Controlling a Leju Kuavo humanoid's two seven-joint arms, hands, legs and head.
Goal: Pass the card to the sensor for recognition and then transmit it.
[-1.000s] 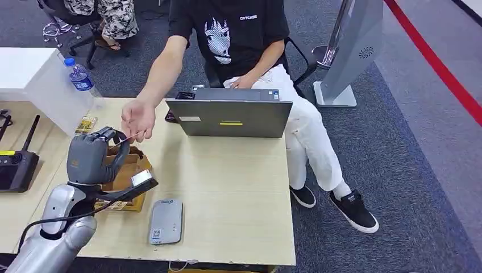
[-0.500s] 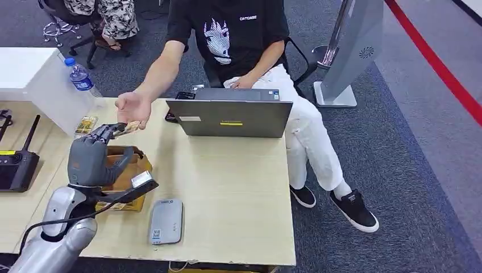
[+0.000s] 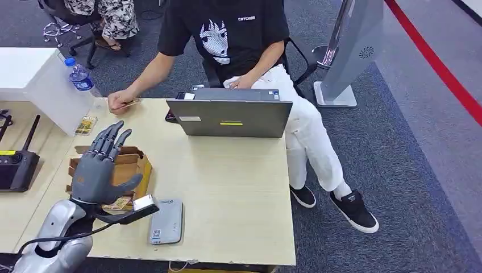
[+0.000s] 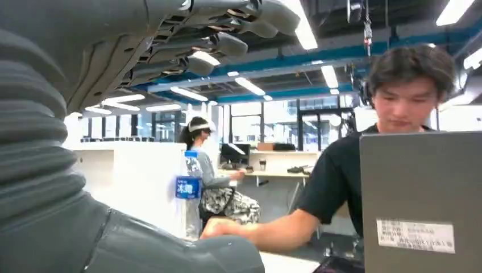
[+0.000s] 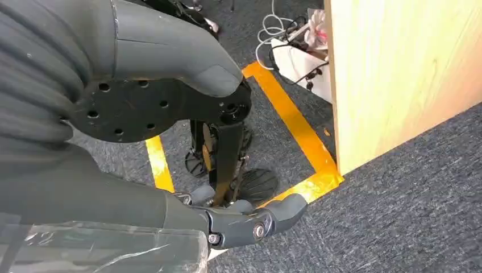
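- Head view: my left hand (image 3: 98, 165) sits above the cardboard box (image 3: 138, 162) with its fingers (image 3: 113, 136) spread wide and nothing in them. 1.0 s ago those fingers were curled up at the person's hand (image 3: 120, 100); 0.5 s ago they were stretched toward the open palm. Now the person's hand has pulled back to the far edge of the worktop (image 3: 227, 187), beside the water bottle (image 3: 80, 77), and holds a thin tan piece that I take to be the card (image 3: 133, 103).
- Head view, other things: the grey sensor (image 3: 166, 220) lies flat near the front edge, just beside my left wrist, with nothing on it. An open laptop (image 3: 229, 116) stands between the person and the middle of the worktop, and a black controller (image 3: 17, 166) lies well to the left.
- Left wrist view: my fingers (image 4: 227, 42) fan out apart across the ceiling lights, holding nothing; the person's forearm rests low to the left of the laptop (image 4: 420, 199).
- Right wrist view: my right hand (image 5: 250, 219) hangs beside the worktop's side panel over carpet and yellow floor tape (image 5: 295, 125); I cannot tell from this angle how its fingers are set.
- Judgement: the handover looks complete, so I'd treat the task as essentially finished and bring the left arm home.
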